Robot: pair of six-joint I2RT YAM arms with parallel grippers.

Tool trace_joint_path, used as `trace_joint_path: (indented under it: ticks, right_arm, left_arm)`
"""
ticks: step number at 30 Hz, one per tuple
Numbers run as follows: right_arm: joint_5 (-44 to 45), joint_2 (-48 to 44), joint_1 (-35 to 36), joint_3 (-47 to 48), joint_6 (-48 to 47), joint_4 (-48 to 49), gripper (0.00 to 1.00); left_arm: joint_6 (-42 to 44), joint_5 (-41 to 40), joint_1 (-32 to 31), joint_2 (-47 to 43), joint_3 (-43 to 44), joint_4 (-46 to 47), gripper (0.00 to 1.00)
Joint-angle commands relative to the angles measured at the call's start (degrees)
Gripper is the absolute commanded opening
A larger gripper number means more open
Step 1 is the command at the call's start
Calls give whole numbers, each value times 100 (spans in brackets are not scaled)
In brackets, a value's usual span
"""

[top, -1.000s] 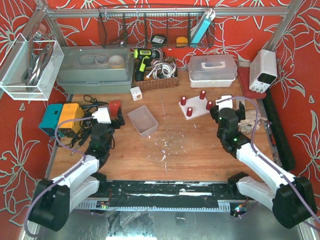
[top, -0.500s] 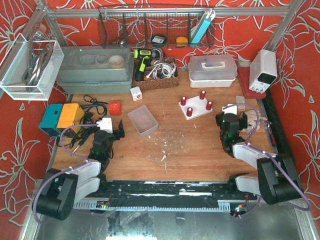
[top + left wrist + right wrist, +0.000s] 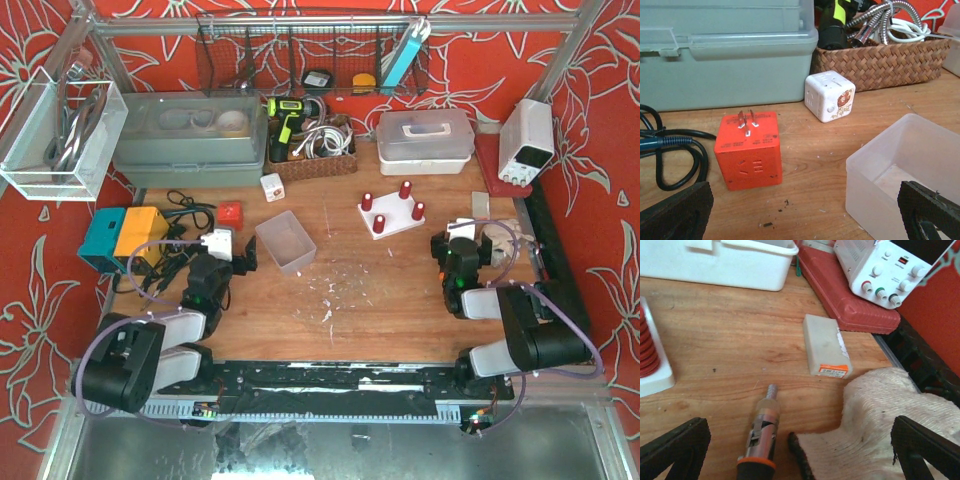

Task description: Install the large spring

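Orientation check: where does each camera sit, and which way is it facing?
Top external: above and behind the bases, looking down on the table; both arms, left gripper and right gripper show.
Left wrist: low over the table, facing the orange plug cube and clear tub; its open fingertips show.
Right wrist: low, facing the white block and power supply; its open fingertips show.
Shared: top external also sees the orange plug cube and clear tub.
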Motion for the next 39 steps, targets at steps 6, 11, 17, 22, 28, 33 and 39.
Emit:
trace_joint_path:
  ticks: [6,11,17,22,28,33,39]
  right_arm:
    - [-127,-69,-197,163,265,-21,99]
    - [-123,-39,-184,158,242,68,99]
    - [-122,-52,-186,159,251,42,99]
    - [-128,-58,-186,166,250,13,99]
    - [-118,-55,-192,159,250,25,99]
    - [-121,-55,-198,165,250,20,99]
    - [-121,-59,-197,164,250,17,99]
  left_arm:
    - [187,-25,225,1248,-343,2229,100]
    - [240,140,245,1408,-62,1952,100]
    - [206,288,324,1319,33,1635,100]
    - [206,288,324,1314,39,1642,100]
    - [207,288,324,1322,31,1661,100]
    - [206,288,324,1325,31,1661,100]
    - [206,288,324,1328,30,1661,100]
